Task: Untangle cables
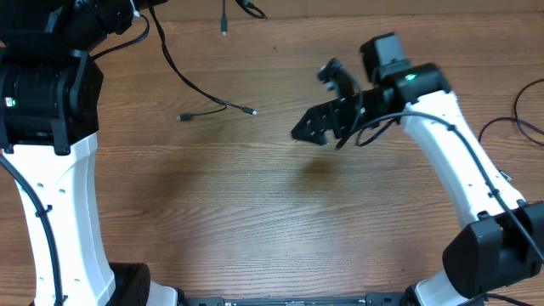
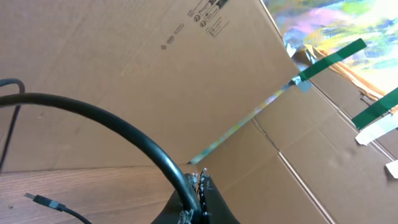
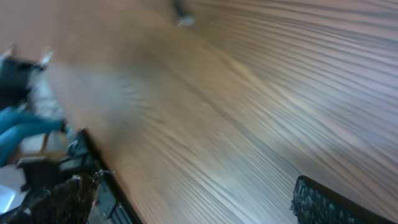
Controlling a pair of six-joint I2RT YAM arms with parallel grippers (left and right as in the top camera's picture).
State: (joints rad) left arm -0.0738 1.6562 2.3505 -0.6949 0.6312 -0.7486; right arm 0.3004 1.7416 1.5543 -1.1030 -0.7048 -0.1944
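A thin black cable (image 1: 191,85) runs from the left arm (image 1: 51,93) at the top left down across the table. It ends in two small plugs (image 1: 253,111) near the middle. In the left wrist view my left gripper (image 2: 200,186) is shut on this cable (image 2: 124,127), which arcs up and away to the left. A second cable (image 1: 223,21) and a third cable's end (image 1: 251,8) lie at the far edge. My right gripper (image 1: 325,102) hovers open right of the plugs, with only bare table between its fingers (image 3: 317,205).
A large cardboard box (image 2: 155,74) with green tape fills the background behind the left gripper. Thin black cord loops (image 1: 523,115) lie at the table's right edge. A loose plug (image 2: 40,200) rests on the wood below the held cable.
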